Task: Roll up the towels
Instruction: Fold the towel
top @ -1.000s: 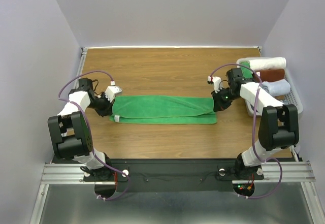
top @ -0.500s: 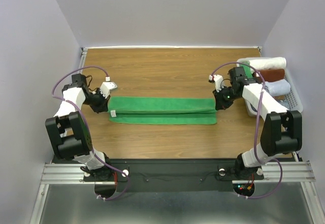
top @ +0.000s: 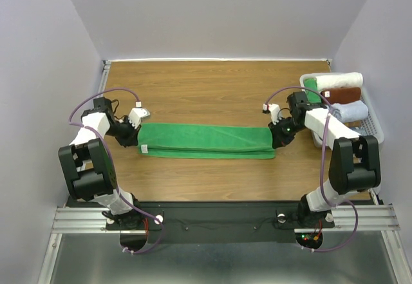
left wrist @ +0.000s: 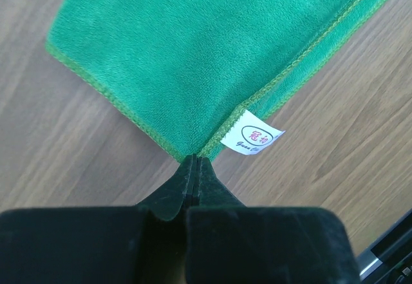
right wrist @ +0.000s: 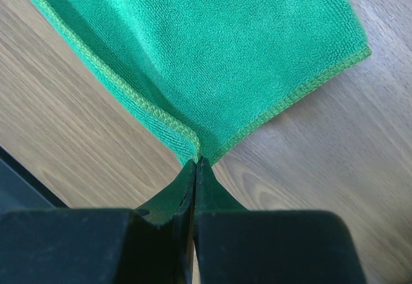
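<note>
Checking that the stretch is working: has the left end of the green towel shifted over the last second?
Yes. The green towel, its left end pinched by the left gripper, now reaches slightly nearer the table's left edge.

Arms are identical builds: left arm (top: 87, 168) and right arm (top: 351, 161) have white link shells and chunky black joint housings. A purple cable (top: 119, 91) loops off each, ending in a white plug (top: 138, 111) near the wrist. In the wrist views, left gripper (left wrist: 194, 160) and right gripper (right wrist: 196, 161) have matte black wedge fingers (left wrist: 170, 197) tapering to thin tips. Small red lights (top: 313, 237) at the bases, bottom of frame.
</note>
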Controlling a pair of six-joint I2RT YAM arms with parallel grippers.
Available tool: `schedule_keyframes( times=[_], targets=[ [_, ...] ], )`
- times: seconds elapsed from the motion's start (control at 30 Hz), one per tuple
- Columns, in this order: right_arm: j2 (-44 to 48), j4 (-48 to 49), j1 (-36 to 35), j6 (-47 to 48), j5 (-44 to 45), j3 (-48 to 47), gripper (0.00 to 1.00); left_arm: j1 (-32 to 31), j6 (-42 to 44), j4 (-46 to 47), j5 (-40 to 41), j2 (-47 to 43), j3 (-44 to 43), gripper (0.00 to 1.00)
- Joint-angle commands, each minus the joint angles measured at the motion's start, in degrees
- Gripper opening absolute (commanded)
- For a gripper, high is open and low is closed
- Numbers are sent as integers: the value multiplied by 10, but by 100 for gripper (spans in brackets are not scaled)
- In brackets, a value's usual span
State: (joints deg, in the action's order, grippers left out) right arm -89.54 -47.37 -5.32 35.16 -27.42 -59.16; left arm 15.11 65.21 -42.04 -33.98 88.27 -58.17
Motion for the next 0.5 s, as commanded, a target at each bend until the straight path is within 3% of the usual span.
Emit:
schedule_keyframes(
  times=[0.0,0.13,0.23,0.27,0.37,0.4,0.47],
  targets=[
    [-3,-4,-4,19,-9,9,0,3,14,-3,7,5,16,0],
    [-11,-3,-5,22,-5,15,1,3,14,6,15,6,26,0],
    [-8,-4,-6,24,-8,20,9,3,18,6,19,7,32,2],
    [-7,-7,-7,24,-8,21,13,3,21,-5,19,8,31,17],
    [14,-21,-7,30,3,18,36,4,40,-43,10,-2,16,38],
    [23,-32,-6,32,4,14,46,4,45,-52,7,-19,8,41],
    [52,-40,-7,31,7,6,52,4,68,-77,-5,-38,-2,48]
  ],
)
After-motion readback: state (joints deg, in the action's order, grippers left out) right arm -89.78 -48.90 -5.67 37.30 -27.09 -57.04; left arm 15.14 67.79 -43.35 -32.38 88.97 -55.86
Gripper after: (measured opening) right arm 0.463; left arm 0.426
